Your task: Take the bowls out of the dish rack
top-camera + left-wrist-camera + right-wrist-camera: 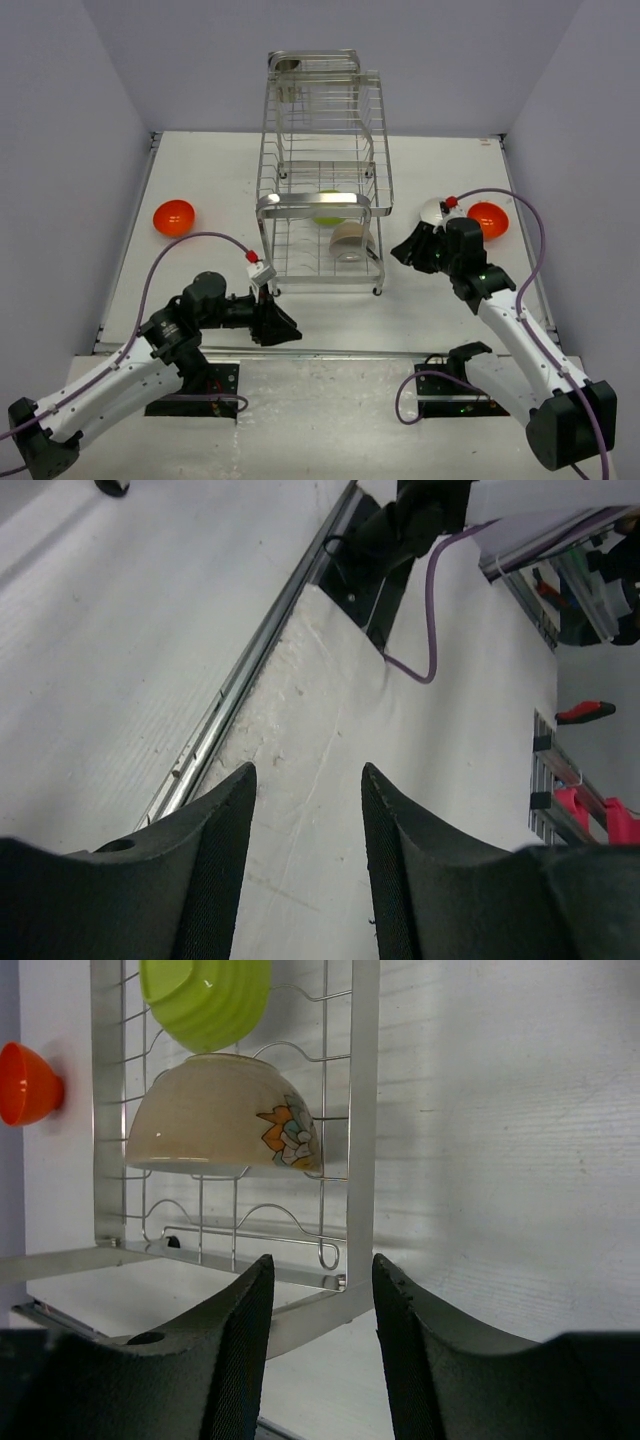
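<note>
Overhead view: the dish rack (320,190) stands upright at the middle of the white table (430,160), with its metal cup (289,68) at the top left. Two bowls sit in the rack's lower part: the beige bowl (350,241), standing on edge and bearing a coloured motif on its side, and the lime-green bowl (328,207) just behind it. Three bowls lie on the table outside the rack: the left orange bowl (174,217) well to the rack's left, the right orange bowl (488,220) to its right, and the white bowl (434,211) just beside that one, partly hidden by the right arm's wrist. The right gripper (405,250) hangs near the rack's right front corner, its jaws parted and nothing between them; its wrist view faces the beige bowl in front of the wires. The left gripper (290,333) hangs well above the table's front edge, in front of the rack's front left foot, jaws likewise parted and empty.
</note>
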